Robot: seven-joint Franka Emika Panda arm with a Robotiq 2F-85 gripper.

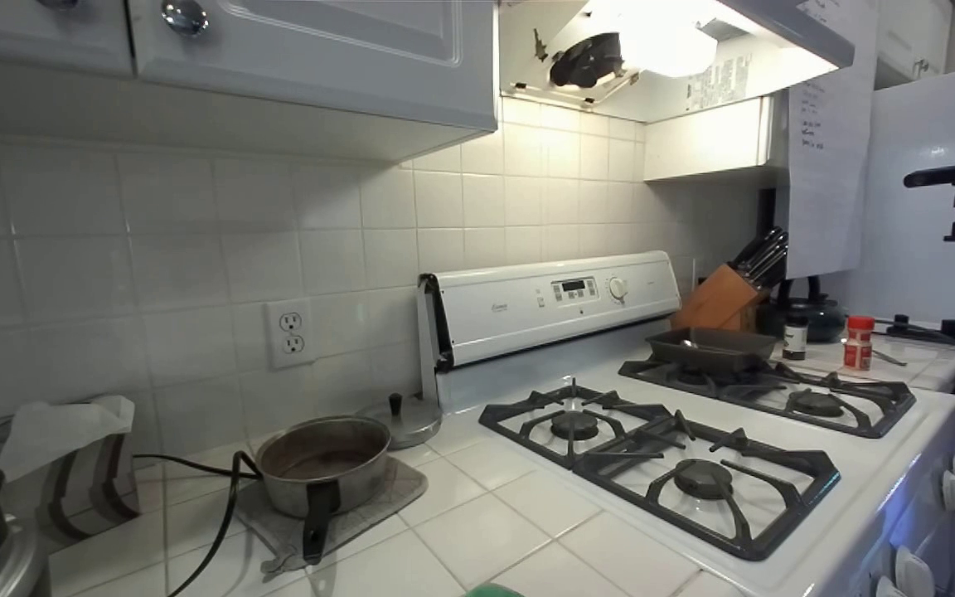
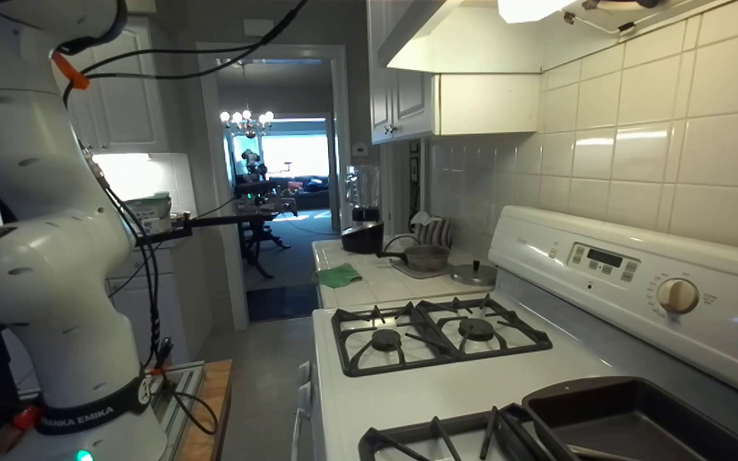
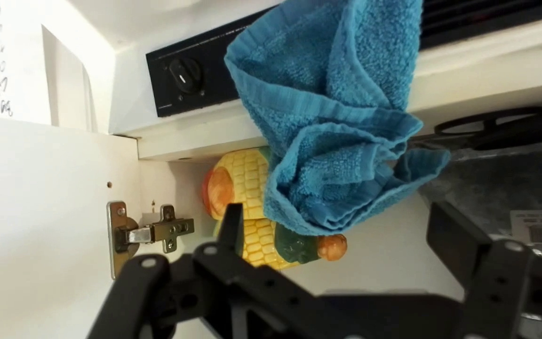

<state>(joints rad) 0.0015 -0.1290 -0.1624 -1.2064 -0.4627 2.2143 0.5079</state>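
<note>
My gripper (image 3: 336,217) is open in the wrist view, with its two black fingers wide apart and nothing held between them. A crumpled blue towel (image 3: 318,113) is nearest, just beyond the gap between the fingertips; I cannot tell whether it touches either one. A yellow corn-shaped ceramic piece (image 3: 252,188) with green and orange parts is partly hidden behind the towel and the left finger. Both are at an open white cabinet. The gripper is outside both exterior views. The white arm (image 2: 55,256) stands at the left of an exterior view.
The cabinet door (image 3: 40,197) with its metal hinge (image 3: 148,230) is on the left of the wrist view. A black knob panel (image 3: 191,75) is near the towel. A stove (image 1: 593,448), a saucepan (image 1: 320,464), a baking pan (image 1: 710,348) and a range hood (image 1: 693,50) show in both exterior views.
</note>
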